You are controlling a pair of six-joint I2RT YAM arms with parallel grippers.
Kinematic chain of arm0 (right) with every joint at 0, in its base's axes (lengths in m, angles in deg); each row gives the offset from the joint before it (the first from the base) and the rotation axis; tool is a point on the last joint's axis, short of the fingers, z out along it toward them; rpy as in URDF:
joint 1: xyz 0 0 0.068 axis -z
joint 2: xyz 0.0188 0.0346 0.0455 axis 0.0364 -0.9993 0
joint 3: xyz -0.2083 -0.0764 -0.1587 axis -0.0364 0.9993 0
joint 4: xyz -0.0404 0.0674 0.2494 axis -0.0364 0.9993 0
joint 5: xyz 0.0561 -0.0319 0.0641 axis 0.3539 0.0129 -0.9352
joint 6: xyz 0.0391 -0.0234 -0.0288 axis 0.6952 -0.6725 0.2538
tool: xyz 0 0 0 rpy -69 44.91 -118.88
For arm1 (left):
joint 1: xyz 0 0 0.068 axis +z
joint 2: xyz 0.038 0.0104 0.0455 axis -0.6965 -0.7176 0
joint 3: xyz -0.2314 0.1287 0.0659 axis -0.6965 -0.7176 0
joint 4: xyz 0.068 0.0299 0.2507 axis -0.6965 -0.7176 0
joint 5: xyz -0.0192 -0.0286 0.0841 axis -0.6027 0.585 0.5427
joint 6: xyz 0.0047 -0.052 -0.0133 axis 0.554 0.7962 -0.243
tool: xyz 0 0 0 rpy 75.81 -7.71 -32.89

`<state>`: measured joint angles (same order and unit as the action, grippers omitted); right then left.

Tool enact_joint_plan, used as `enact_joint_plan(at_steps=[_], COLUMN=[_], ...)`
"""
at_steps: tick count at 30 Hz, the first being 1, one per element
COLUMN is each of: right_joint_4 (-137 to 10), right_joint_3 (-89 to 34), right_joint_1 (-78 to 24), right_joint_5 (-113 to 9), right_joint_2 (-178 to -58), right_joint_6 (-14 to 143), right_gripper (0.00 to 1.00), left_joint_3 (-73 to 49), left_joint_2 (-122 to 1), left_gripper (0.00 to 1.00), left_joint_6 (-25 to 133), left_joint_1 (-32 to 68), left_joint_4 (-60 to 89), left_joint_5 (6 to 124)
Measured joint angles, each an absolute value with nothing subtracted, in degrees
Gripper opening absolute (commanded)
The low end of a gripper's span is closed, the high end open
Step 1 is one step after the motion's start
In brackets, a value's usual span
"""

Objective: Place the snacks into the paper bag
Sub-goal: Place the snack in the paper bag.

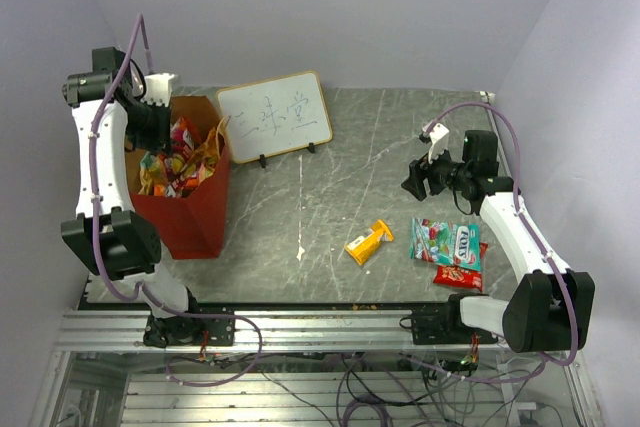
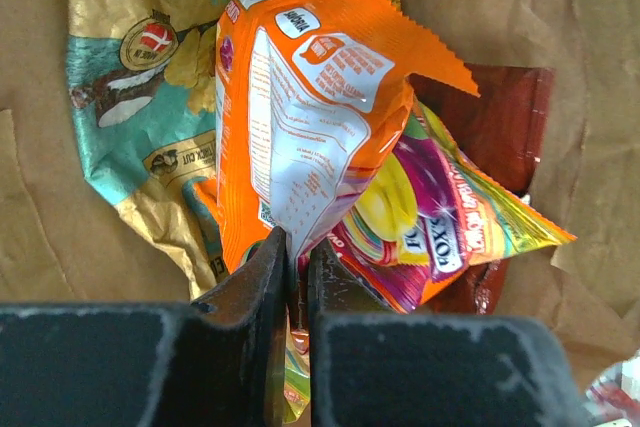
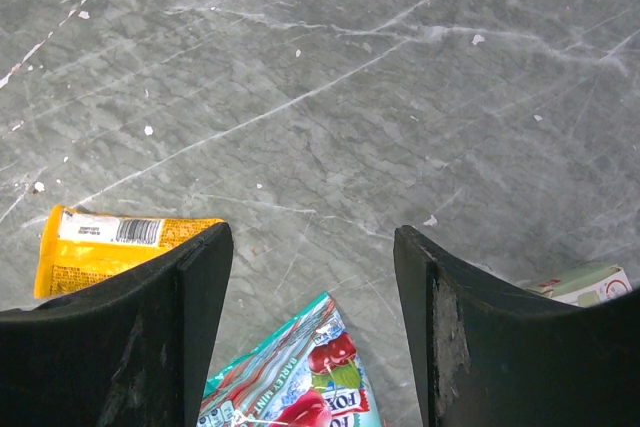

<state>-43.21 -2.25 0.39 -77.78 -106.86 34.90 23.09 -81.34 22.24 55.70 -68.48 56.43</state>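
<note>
At the left, the tall red paper carrier bag stands open on the grey marble-patterned table, already stuffed with crinkly packets. The left gripper reaches down into it. Its jaws are almost pressed together, pinching the lower edge of a glossy orange foil packet over the pile, probably for dropping. Behind stands a white framed board. Further right, a small yellow packet, a teal-and-white candy bag and a flat red packet lie outside the bag. The right gripper hovers spread above them, apparently lining up a pick.
</note>
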Motion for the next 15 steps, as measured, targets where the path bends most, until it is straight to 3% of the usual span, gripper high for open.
enact_joint_plan(at_steps=[15], right_joint_4=[-43.2], right_joint_3=[-2.3], right_joint_1=[0.4], right_joint_5=[-77.2], right_joint_2=[-107.2], right_joint_6=[34.9], right_gripper=[0.66], left_joint_3=[11.0], left_joint_2=[-77.3], left_gripper=[0.3], left_joint_6=[21.6], left_joint_1=[55.3], left_joint_4=[-60.7], left_joint_5=[59.4])
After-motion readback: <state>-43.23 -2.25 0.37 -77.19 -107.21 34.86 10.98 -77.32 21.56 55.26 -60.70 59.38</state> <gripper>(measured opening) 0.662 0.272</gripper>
